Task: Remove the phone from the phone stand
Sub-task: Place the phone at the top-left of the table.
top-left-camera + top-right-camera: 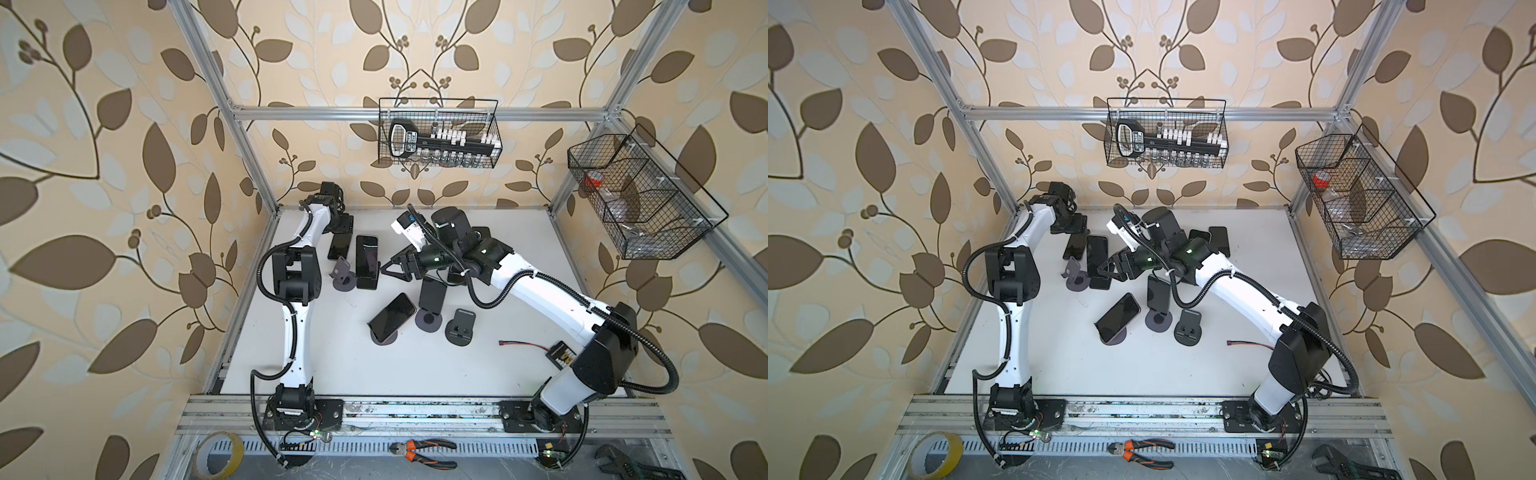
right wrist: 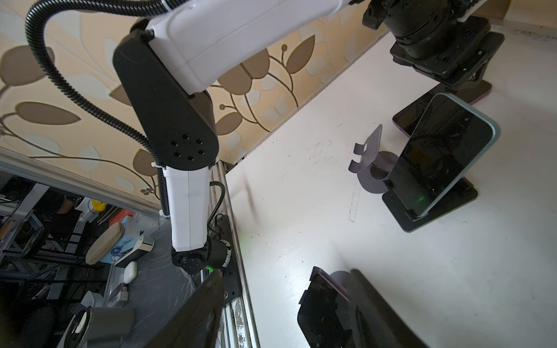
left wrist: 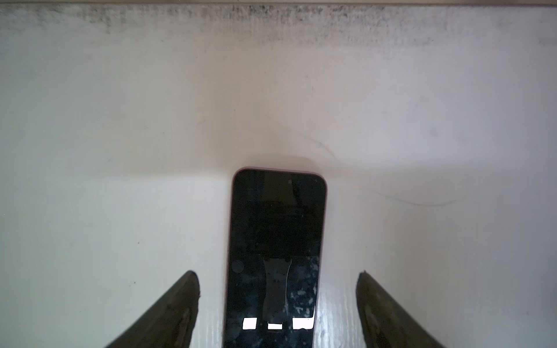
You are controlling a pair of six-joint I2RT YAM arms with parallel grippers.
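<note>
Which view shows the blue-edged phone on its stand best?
The right wrist view: the blue-edged phone leans on its stand unobstructed. Both top views show it small; the left wrist view misses it.

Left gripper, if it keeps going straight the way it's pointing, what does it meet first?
Likely the white table on either side of the pink-edged phone: the left gripper is open and its fingers straddle the phone lying flat there. Height is unclear.
</note>
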